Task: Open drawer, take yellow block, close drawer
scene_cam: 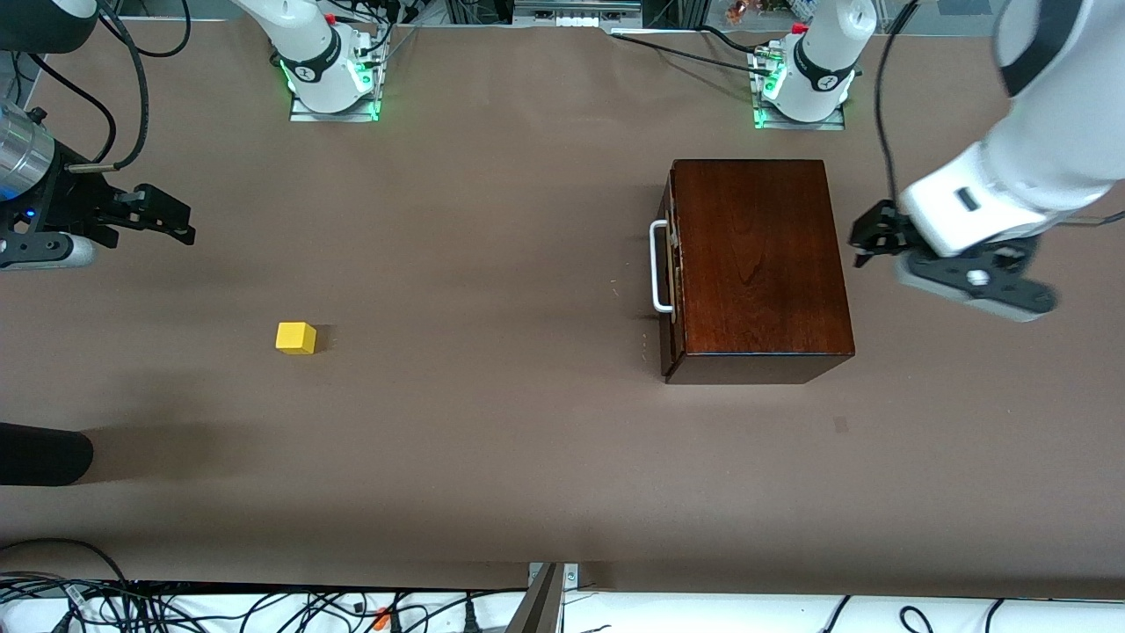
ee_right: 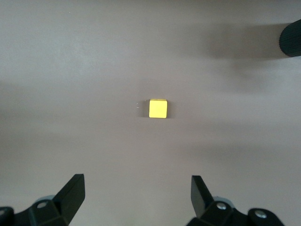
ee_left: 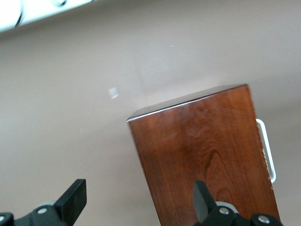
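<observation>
We see the glossy mahogany-coloured wooden box point(scene_cam: 760, 264) standing on the brown worktop point(scene_cam: 492, 422) toward the left arm's end, its long axis running from the robots' bases to the front camera. The drawer point(scene_cam: 672, 274) with its dark reddish-brown front sits pushed in, or nearly so, and faces toward the right arm's end, at about 9 o'clock from the box's centre in the front view; its white U-shaped bar handle point(scene_cam: 658, 266) lies parallel to the box's long axis.

The small bright yellow cube, the yellow block point(scene_cam: 295, 338), rests on the bare worktop well apart from the box, toward the right arm's end and slightly nearer the front camera than the handle, at roughly 8 o'clock from the box.

The left hand point(scene_cam: 872, 236) hangs just beside the box on the side away from the handle, at about 3 o'clock from it, its fingers point(ee_left: 73, 198) spread apart and holding nothing. The right hand point(scene_cam: 167, 217) hovers over the worktop at about 11 o'clock from the block, its fingers point(ee_right: 71, 192) likewise spread wide and empty
</observation>
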